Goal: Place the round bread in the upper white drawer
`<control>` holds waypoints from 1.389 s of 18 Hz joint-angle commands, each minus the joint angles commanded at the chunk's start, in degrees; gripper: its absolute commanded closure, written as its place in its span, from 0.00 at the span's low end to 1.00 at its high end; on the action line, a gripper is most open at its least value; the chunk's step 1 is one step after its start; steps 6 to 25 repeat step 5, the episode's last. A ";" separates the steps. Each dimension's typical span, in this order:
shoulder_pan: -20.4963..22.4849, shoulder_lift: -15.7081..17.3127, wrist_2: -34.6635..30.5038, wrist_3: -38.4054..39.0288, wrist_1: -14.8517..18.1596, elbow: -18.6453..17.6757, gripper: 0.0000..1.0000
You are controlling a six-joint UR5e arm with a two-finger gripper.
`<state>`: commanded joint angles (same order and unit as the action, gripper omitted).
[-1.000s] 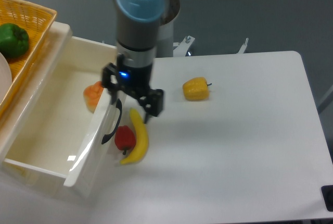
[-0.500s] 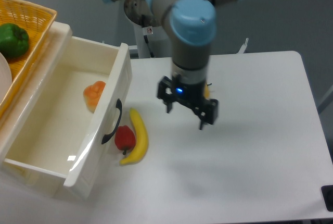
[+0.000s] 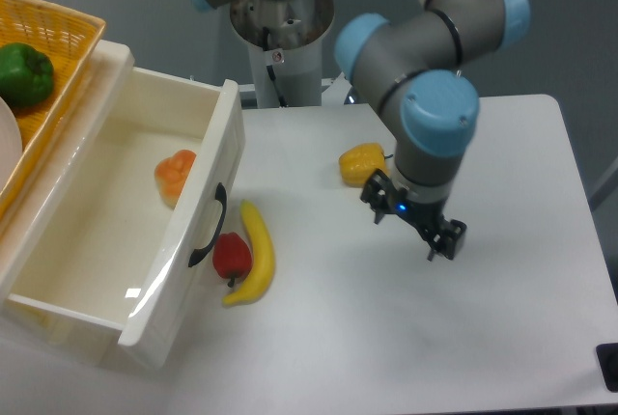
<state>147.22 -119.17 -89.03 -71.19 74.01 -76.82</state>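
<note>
Small pale-orange round bread (image 3: pixel 175 175) is seen lying inside the large glossy white upper drawer (image 3: pixel 92 285), w/ drawer pulled open at desk's left edge. Claw (image 3: pixel 413 227), spread wide & empty, has been moved away toward desk centre; placement judged done.

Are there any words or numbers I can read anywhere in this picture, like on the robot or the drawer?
No readable text anywhere.
Small sticker on the robot's white base column: too small and blurred to read.
The upper white drawer, the round bread and the end effector: no writing visible.
</note>
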 joint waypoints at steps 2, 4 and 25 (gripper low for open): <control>0.35 -1.94 0.00 0.00 -0.18 0.70 0.00; 0.44 -2.73 0.00 0.09 -0.70 0.97 0.00; 0.53 -2.91 0.00 0.00 -0.79 1.06 0.00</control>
